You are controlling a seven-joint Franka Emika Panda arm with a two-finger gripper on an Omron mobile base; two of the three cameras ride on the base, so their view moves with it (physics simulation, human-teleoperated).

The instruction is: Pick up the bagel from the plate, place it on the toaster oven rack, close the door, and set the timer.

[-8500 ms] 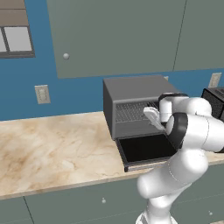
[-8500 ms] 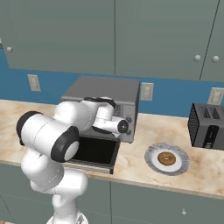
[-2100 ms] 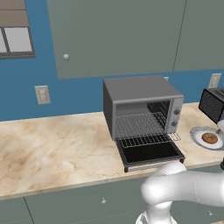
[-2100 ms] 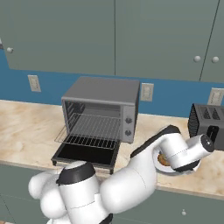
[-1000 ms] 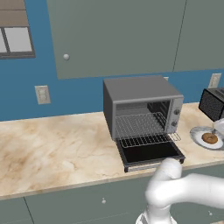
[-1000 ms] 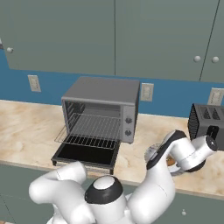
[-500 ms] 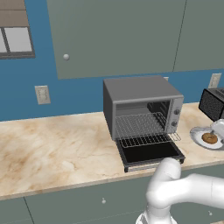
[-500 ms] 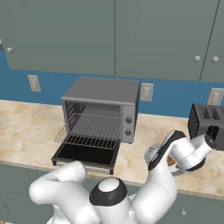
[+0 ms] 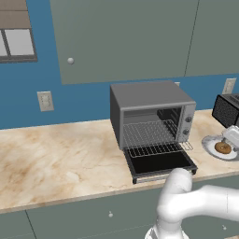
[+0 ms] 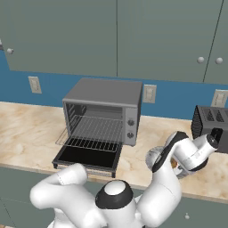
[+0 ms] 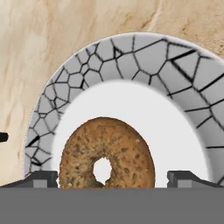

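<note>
The bagel (image 11: pixel 106 153), a golden-brown ring with a small hole, lies on the white centre of the plate (image 11: pixel 131 57), which has a grey crackle-patterned rim. My gripper (image 11: pixel 111 179) hangs open just above it, one dark fingertip on each side of the bagel and neither touching it. In the left base view the gripper (image 9: pixel 231 138) hovers over the plate (image 9: pixel 211 142) and bagel (image 9: pixel 223 148) at the far right. The toaster oven (image 9: pixel 151 112) stands with its door (image 9: pixel 158 163) folded down. Its rack (image 9: pixel 156 150) is pulled partway out over the door.
A black mesh-sided toaster (image 9: pixel 226 109) stands just behind the plate, against the blue wall. Marble counter stretches left of the oven (image 10: pixel 102 111). My own arm crosses in front of the plate's rim (image 10: pixel 152 156) in the right base view. The counter's front edge runs just below the open door.
Since two seconds ago the arm has swung right until the hand hangs over the plate. In the last second it has hardly moved, and the jaws have stayed open.
</note>
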